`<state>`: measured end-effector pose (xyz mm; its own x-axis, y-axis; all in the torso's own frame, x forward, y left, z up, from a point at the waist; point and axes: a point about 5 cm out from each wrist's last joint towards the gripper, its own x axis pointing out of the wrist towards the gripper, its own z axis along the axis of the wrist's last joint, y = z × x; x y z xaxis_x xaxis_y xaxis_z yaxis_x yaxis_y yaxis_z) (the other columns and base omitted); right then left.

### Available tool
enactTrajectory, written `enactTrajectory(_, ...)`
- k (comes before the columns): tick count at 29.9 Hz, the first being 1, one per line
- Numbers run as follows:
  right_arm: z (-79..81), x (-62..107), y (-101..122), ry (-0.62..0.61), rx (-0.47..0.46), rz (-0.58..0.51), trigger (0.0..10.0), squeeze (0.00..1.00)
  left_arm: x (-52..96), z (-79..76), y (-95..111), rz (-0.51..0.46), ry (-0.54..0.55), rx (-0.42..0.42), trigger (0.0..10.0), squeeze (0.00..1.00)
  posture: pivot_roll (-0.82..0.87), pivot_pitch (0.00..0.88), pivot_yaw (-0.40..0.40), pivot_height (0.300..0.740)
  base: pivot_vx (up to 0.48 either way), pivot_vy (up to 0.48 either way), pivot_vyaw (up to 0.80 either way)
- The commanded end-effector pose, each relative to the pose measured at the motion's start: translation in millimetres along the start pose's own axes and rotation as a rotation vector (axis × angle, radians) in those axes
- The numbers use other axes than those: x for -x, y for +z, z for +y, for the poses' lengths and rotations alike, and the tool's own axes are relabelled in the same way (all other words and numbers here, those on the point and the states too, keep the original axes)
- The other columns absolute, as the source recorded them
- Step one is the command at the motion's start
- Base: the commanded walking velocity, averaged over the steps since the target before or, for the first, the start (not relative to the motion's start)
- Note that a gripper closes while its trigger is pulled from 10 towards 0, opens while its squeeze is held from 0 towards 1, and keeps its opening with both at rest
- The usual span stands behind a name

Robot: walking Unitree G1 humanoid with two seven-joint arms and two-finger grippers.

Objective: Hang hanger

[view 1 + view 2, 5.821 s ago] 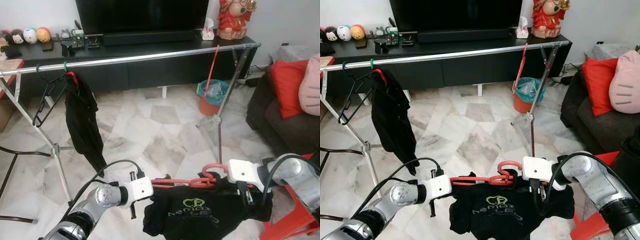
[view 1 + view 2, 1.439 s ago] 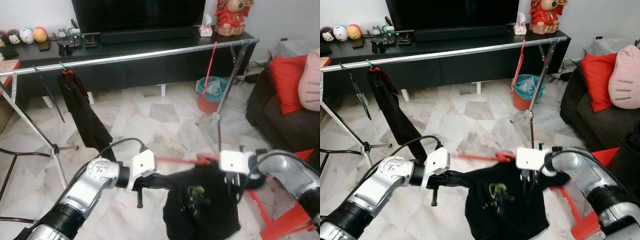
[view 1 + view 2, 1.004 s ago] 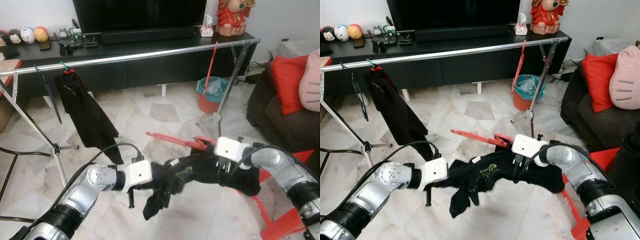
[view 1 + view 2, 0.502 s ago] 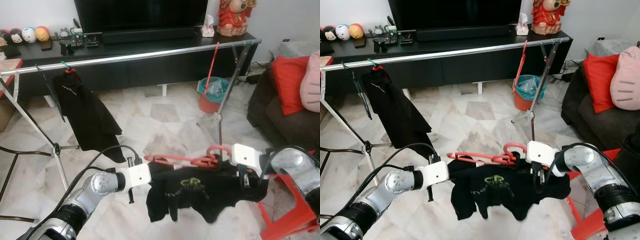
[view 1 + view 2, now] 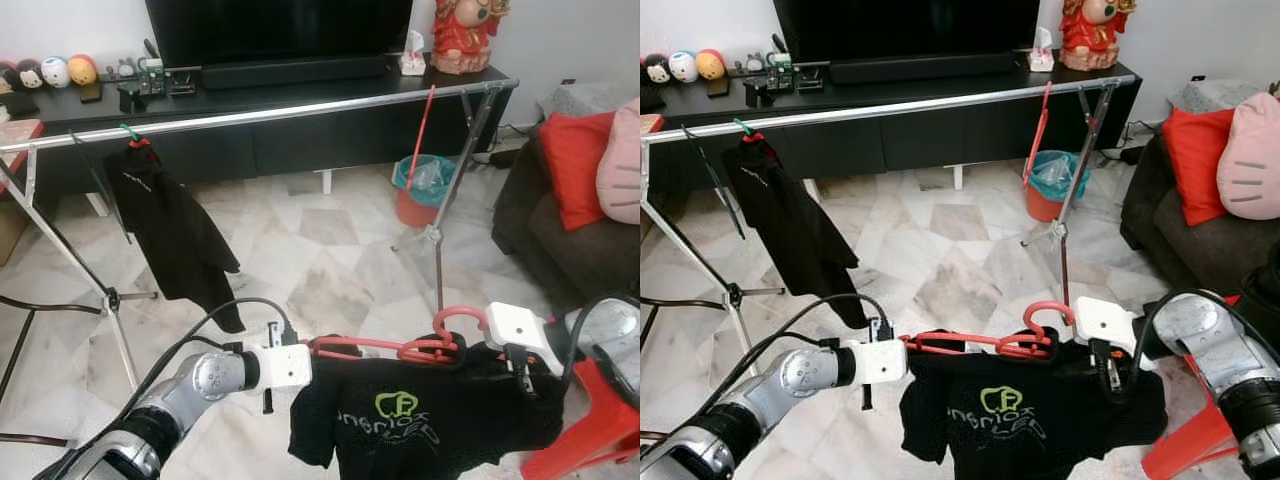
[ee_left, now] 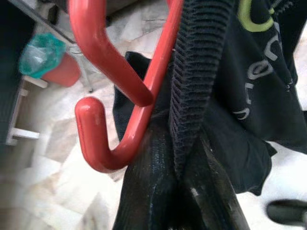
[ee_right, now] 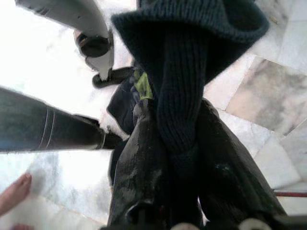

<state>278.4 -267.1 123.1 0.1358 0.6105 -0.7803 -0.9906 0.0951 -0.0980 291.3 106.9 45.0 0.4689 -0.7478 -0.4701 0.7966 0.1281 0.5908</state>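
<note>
Red hanger [image 5: 385, 348] carrying black T-shirt [image 5: 425, 420], stretched level between both arms, low, well short of the steel rail [image 5: 260, 114]. Left gripper [image 6: 180, 143] and right gripper [image 7: 177, 158] each pinch a ribbed shirt edge, keeping it spread.

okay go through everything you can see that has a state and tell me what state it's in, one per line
Left gripper: shut on the black T-shirt.
Right gripper: shut on the black T-shirt.
Black T-shirt: on the red hanger, spread between both grippers.
Red hanger: not yet hung.
Clothes rail: carries one hung black garment.
</note>
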Motion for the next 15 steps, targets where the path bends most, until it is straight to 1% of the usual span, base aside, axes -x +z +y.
enactTrajectory(1, 15.2, 26.2, -30.3, 0.056, -0.072, 0.217, 10.0, 0.0, 29.2, 13.6, -39.0, 0.206, 0.099, -0.001, 10.0, 0.0, -0.02, 0.034, 0.011, 0.74, 0.0, 0.0, 0.0)
enactTrajectory(2, 15.2, 26.2, -30.3, 0.056, -0.072, 0.217, 10.0, 0.0, 29.2, 13.6, -39.0, 0.206, 0.099, -0.001, 10.0, 0.0, -0.02, 0.034, 0.011, 0.74, 0.0, 0.0, 0.0)
enactTrajectory(4, 16.7, 26.5, -37.8, 0.045, -0.053, 0.297, 10.0, 0.0, 31.4, 22.1, -39.6, 0.22, 0.153, -0.037, 10.0, 0.0, -0.02, 0.035, 0.011, 0.74, 0.0, 0.0, 0.0)
enactTrajectory(7, 11.0, 25.5, -37.3, -0.017, -0.042, 0.289, 10.0, 0.0, 33.3, 25.1, -39.9, 0.217, 0.161, -0.03, 10.0, 0.0, -0.02, 0.035, 0.012, 0.74, 0.0, 0.0, 0.0)
enactTrajectory(10, 4.8, 24.6, -32.6, -0.067, -0.05, 0.249, 10.0, 0.0, 34.5, 18.6, -42.9, 0.227, 0.101, -0.035, 10.0, 0.0, -0.01, 0.035, 0.013, 0.74, 0.0, 0.0, 0.0)
enactTrajectory(11, 4.5, 24.6, -31.8, -0.069, -0.051, 0.245, 10.0, 0.0, 34.6, 17.4, -43.4, 0.229, 0.092, -0.039, 10.0, 0.0, -0.01, 0.035, 0.013, 0.74, 0.0, 0.0, 0.0)
enactTrajectory(14, 4.0, 28.0, -29.8, -0.086, -0.03, 0.256, 10.0, 0.0, 37.9, 7.4, -51.7, 0.271, 0.047, -0.026, 10.0, 0.0, -0.02, 0.037, 0.013, 0.74, 0.0, 0.0, 0.0)
enactTrajectory(15, 4.0, 28.0, -29.8, -0.086, -0.03, 0.256, 10.0, 0.0, 37.9, 7.4, -51.7, 0.271, 0.047, -0.026, 10.0, 0.0, -0.02, 0.037, 0.013, 0.74, 0.0, 0.0, 0.0)
